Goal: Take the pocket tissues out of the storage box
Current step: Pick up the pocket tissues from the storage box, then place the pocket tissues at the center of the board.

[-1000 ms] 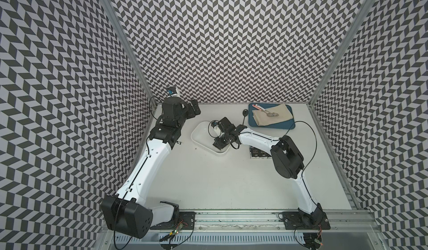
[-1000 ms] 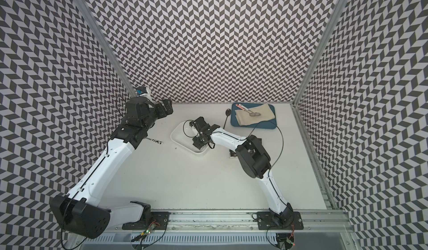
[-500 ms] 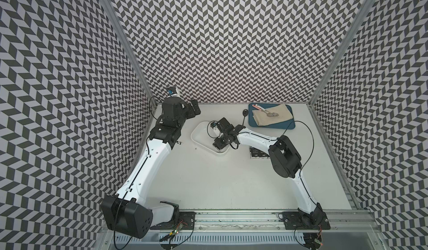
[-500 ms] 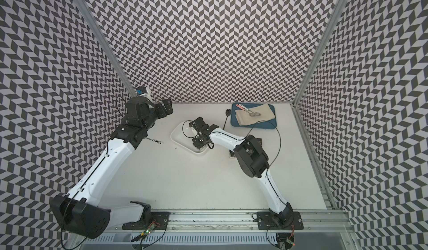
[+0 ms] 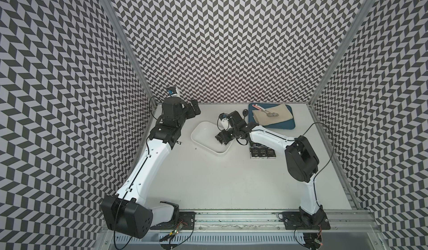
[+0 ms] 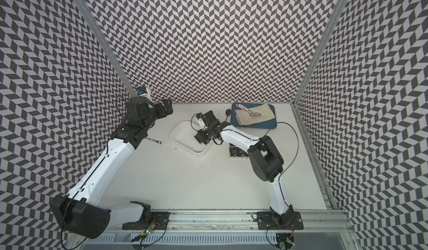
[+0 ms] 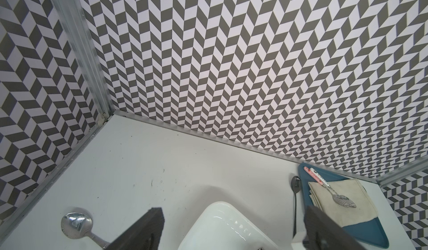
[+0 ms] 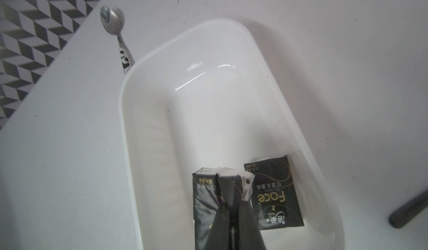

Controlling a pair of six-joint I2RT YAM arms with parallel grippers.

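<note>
pinched packet [image 8: 205, 197]: inside the storage box [image 5: 203, 130], at the end nearer the right arm; wrapper bunched up in the grip.
right tool [image 8: 232, 191]: clenched on the pinched packet, seemingly on a fold of wrapper only.
second packet [image 8: 275, 195]: flat on the box floor, just beside the pinched one.
box place: about centre of both top views, slightly below the middle.
row of packets [image 5: 262, 152]: already out, on the worktop [image 5: 208, 179] right of the box.
left tool [image 5: 194, 107]: released, jaws apart, empty, up-left of the box.
risk, slip: glossy wrap and a thin pinch, so the packet may drop on lifting.
risk, box: nothing holds it; a snag on the wall could drag or tip it.
risk, spoon [image 8: 112, 19]: near a box corner; a shifted box would knock it.
</note>
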